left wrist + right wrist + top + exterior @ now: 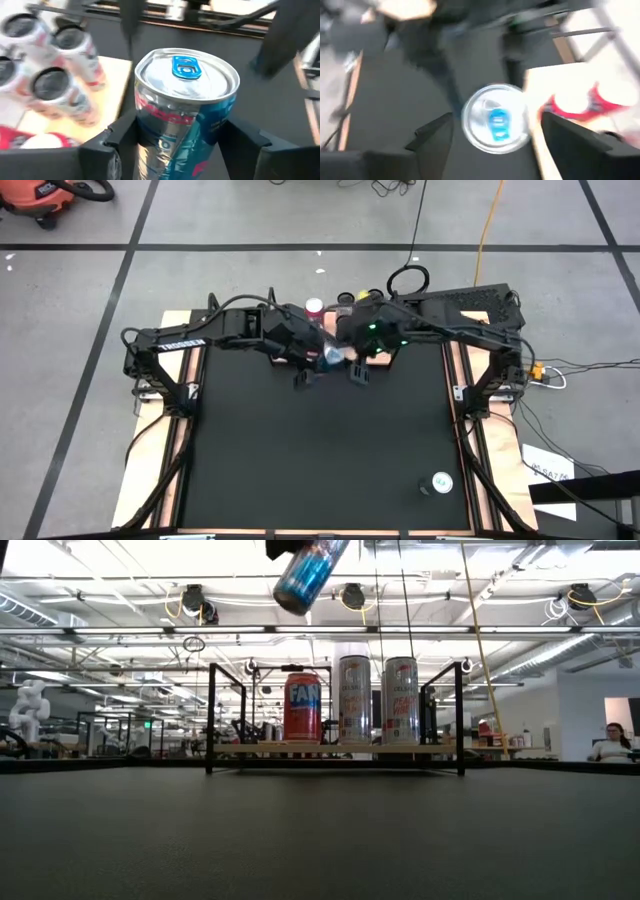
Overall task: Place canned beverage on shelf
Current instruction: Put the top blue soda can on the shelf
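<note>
A silver-and-blue can (182, 115) with a blue tab hangs in the air above the table's far middle and shows tilted in the low view (310, 570). My left gripper (182, 150) is shut on it and shows in the high view (318, 360). My right gripper (495, 145) is open, a finger on either side of the can's top (495, 122) with gaps showing. The shelf (340, 748) stands at the far middle, holding a red can (303, 707) and silver cans (377, 700) upright on its board. My left gripper pinches the can's side wall (145, 135) between its two fingers (112, 150), below the top rim. The fingers lie across the can. The can is lifted clear of table and shelf and is tilted, its lower end (292, 598) toward the low view's left.
One more can (437, 482) stands on the black tabletop near the front right. Both arms crowd over the shelf at the far middle (385, 358). The shelf's black uprights (211, 720) rise at its corners. Wood strips (150, 470) edge the tabletop.
</note>
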You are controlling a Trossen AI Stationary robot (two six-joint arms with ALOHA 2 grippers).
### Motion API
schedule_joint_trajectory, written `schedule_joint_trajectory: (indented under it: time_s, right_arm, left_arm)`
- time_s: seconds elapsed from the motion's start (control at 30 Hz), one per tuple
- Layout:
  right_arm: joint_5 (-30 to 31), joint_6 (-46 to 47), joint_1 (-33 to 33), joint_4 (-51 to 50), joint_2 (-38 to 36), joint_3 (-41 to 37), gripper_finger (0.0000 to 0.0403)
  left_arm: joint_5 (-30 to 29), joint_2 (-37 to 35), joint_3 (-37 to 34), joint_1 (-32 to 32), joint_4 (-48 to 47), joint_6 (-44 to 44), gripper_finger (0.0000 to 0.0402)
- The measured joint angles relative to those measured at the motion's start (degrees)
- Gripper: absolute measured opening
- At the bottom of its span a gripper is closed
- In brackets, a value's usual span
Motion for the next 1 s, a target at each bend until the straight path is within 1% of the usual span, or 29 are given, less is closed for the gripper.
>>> schedule_joint_trajectory:
  time_s: [0.13, 0.23, 0.33, 0.43, 0.5, 0.7, 0.83, 1.0]
  right_arm:
    - [8.72, 6.12, -0.31, 2.96, -2.78, -0.04, 0.0316]
    - [10.53, 6.66, 0.36, 8.72, -5.13, -1.20, 0.0324]
    - [11.95, 5.83, 0.59, 13.46, -6.88, -4.05, 0.0325]
    - [11.89, 5.46, 0.59, 21.12, -7.81, -8.67, 0.0323]
    - [10.67, 4.91, 0.63, 26.53, -7.86, -11.49, 0.0323]
    - [10.35, 2.19, 0.81, 39.40, -7.36, -16.11, 0.0323]
    - [9.12, 1.60, 0.68, 42.68, -7.28, -17.11, 0.0323]
    - [8.90, 1.40, -0.01, 42.19, -7.15, -17.11, 0.0322]
  left_arm:
    - [-4.05, -2.22, -0.02, 0.20, -0.20, 0.04, 0.0214]
    - [-5.82, -4.67, 0.08, 0.59, 0.52, 0.04, 0.0214]
    - [-8.28, -7.18, 0.09, 1.31, 1.43, 0.02, 0.0214]
    - [-10.41, -10.16, 0.12, 1.90, 5.12, -0.17, 0.0214]
    - [-10.97, -11.92, 0.14, 2.26, 7.39, -0.16, 0.0214]
    - [-10.31, -13.85, 0.14, 2.42, 13.48, -0.15, 0.0214]
    - [-9.98, -13.87, 0.16, 2.42, 14.91, -1.21, 0.0214]
    - [-8.25, -13.75, 0.14, 2.42, 18.98, -1.46, 0.0214]
